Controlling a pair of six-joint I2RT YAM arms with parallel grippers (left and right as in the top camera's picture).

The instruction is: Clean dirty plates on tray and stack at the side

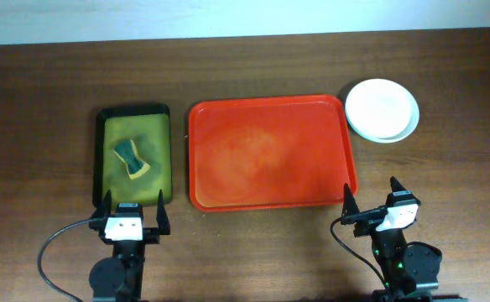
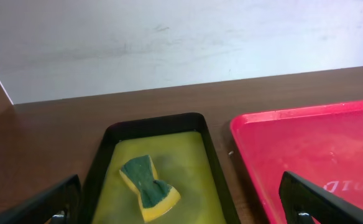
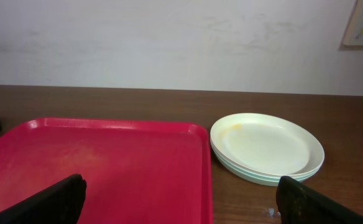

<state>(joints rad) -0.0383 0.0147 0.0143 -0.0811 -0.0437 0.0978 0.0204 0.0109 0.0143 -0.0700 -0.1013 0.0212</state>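
Plates (image 1: pixel 382 109) sit stacked one on another on the wooden table (image 1: pixel 44 126), off the tray (image 1: pixel 270 151) and just beyond its far right corner. Through the right wrist camera I see the top one is cream-white with a small yellow smear near its far left rim, and pale mint edges show beneath it. The stack is near the tray's right rim but not touching it. The red-orange tray lies flat in the middle of the table, its floor showing faint pale streaks.

To its left, just beside it with a narrow strip of wood between them, I see a smaller black-rimmed olive-green tray (image 1: pixel 134 108). A green-and-yellow sponge (image 1: pixel 131 158) lies inside it, twisted at the middle.

The left gripper (image 1: pixel 133 201) hangs at the near edge of the green tray, its jaws spread wide with nothing between them. The right gripper (image 1: pixel 371 195) hangs by the near right corner of the red tray, its jaws likewise parted and empty. In its own camera the dark fingers (image 3: pixel 45 199) frame the tray's corner and the plates, well apart from both.
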